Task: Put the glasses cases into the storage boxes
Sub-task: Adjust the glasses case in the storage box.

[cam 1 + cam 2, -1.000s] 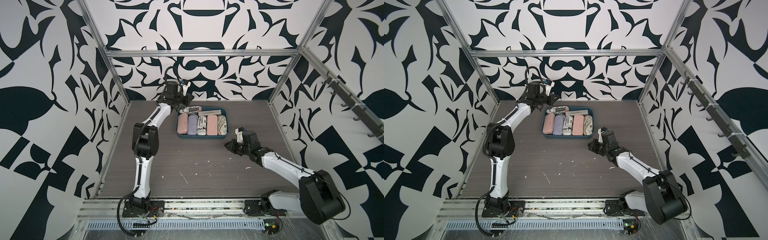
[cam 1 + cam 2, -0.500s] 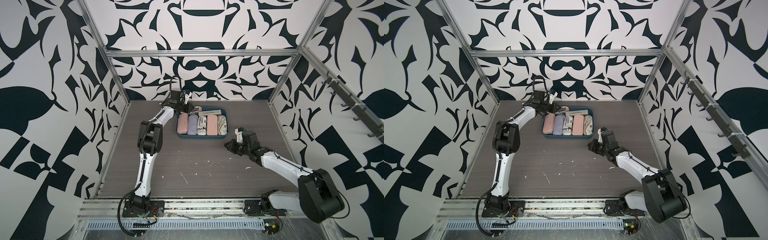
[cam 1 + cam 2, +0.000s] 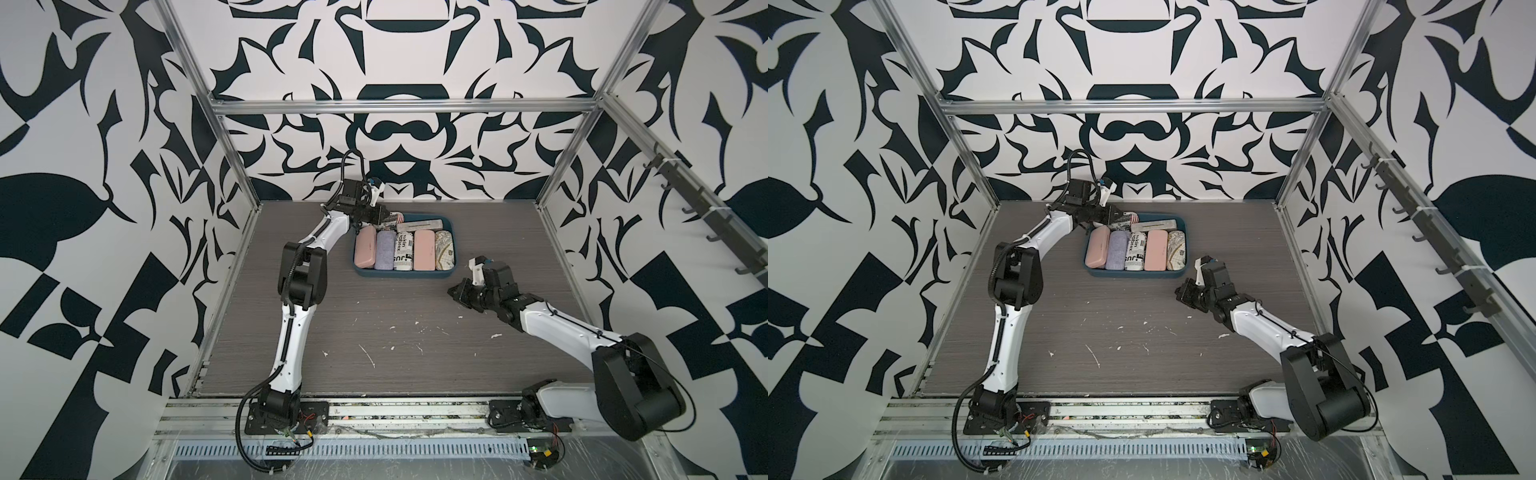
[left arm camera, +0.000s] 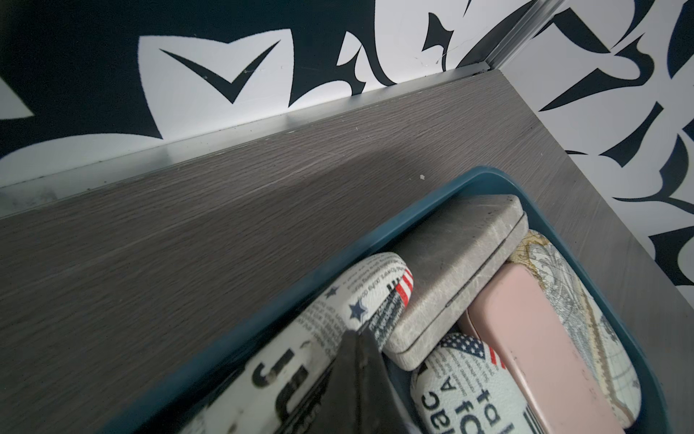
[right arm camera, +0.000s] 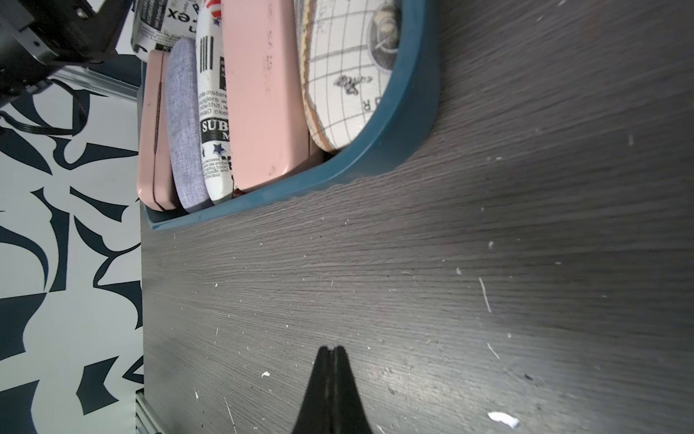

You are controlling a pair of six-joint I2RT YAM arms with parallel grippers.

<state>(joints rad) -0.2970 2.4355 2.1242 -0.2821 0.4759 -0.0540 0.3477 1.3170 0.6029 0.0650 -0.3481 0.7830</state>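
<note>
My left hand (image 3: 381, 217) is pressed together and holds nothing. Its tips are at the far left corner of the tray (image 3: 400, 274), right at the back newsprint case (image 4: 338, 312), which lies along the back wall. Whether they touch it or only hover, I cannot tell. End to end with that case, also along the back wall, lies the grey case (image 4: 450, 270). In front of these two, five cases lie side by side in a row: the pink case (image 3: 365, 248), the lavender case (image 3: 385, 250), the front newsprint case (image 3: 402, 251), the second pink case (image 3: 424, 250) and, at the right end, the map case (image 3: 444, 249). My right hand (image 5: 330, 350) is pressed together too, and empty. It is over the bare worktop (image 5: 413, 282), near the tray's right front corner but apart from it.
</note>
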